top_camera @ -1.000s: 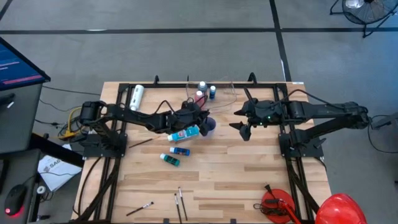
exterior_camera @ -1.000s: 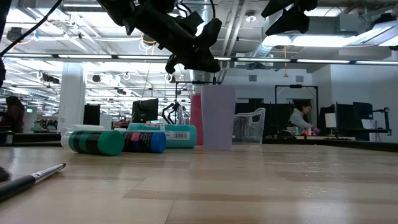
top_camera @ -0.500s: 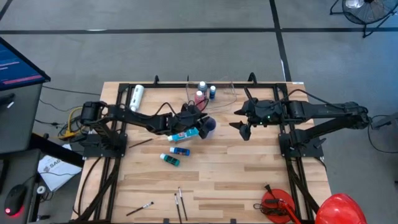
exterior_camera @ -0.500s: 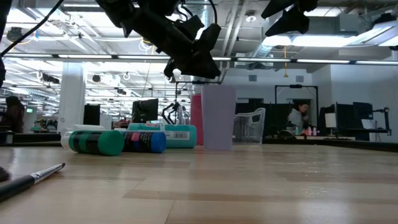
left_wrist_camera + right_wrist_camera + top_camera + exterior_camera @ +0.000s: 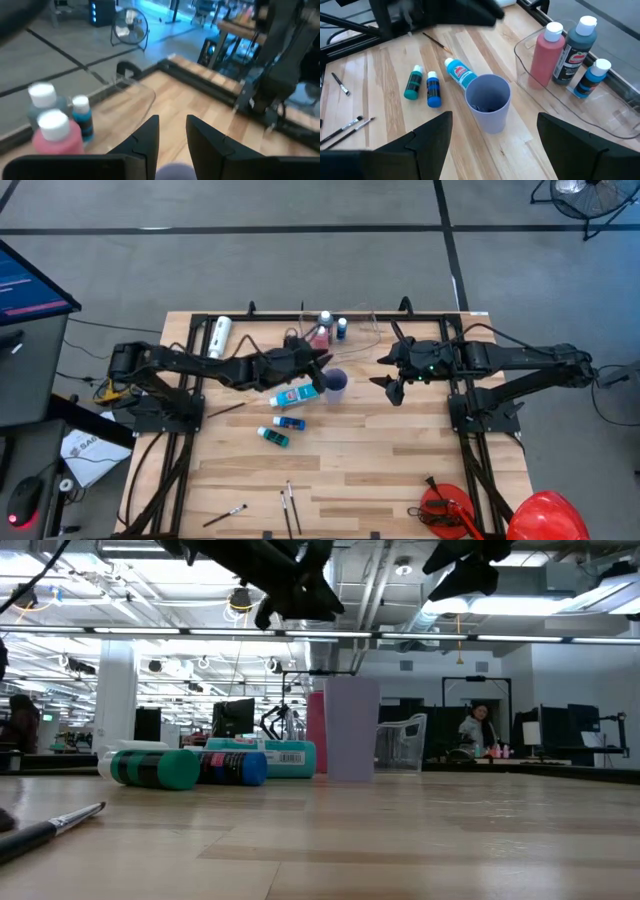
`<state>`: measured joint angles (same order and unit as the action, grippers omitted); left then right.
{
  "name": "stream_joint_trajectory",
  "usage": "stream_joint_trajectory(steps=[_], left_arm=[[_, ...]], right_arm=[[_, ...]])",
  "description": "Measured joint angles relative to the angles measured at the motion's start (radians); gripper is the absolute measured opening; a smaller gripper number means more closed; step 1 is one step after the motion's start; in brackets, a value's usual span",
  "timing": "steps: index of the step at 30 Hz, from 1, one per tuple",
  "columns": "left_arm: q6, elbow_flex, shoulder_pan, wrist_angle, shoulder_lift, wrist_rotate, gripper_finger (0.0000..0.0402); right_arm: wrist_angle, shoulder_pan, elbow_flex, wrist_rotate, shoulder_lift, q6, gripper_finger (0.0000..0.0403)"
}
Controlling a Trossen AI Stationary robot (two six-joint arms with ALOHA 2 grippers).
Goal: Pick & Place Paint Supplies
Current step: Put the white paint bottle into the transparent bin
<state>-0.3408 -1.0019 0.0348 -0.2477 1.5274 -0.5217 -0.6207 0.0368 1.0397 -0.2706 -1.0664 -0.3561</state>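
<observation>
- Table (image 5: 400,470): wooden, both my arms over the far half.
- Clear tub (image 5: 615,117) at the far edge, holding red bottle (image 5: 546,57), black bottle (image 5: 576,47) and small blue bottle (image 5: 592,77), all upright.
- Cup (image 5: 335,383) upright just in front of the tub.
- Light blue tube (image 5: 296,396), blue bottle (image 5: 289,423), teal bottle (image 5: 273,437) lie on the table beside the cup.
- Brushes (image 5: 290,506) near the front edge.
- My left claw (image 5: 172,135): above the cup by the tub, fingers slightly apart, holding nothing.
- My right claw (image 5: 388,387): right of the cup, open wide, empty.

Red bottle (image 5: 545,55), black bottle (image 5: 576,49), teal tube (image 5: 413,82), blue tube (image 5: 433,89), lavender cup (image 5: 488,102).
</observation>
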Motion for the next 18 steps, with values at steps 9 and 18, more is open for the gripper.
stream_joint_trajectory(steps=[9, 18], left_arm=[[-0.048, 0.000, -0.004, 0.251, -0.109, 0.096, 0.0090], [-0.155, 0.000, -0.041, 0.604, -0.165, 0.128, 0.0090]], right_arm=[[-0.004, 0.000, 0.000, 0.000, 0.000, 0.000, 0.0283], [-0.001, 0.000, 0.000, 0.000, -0.001, 0.000, 0.0283]])
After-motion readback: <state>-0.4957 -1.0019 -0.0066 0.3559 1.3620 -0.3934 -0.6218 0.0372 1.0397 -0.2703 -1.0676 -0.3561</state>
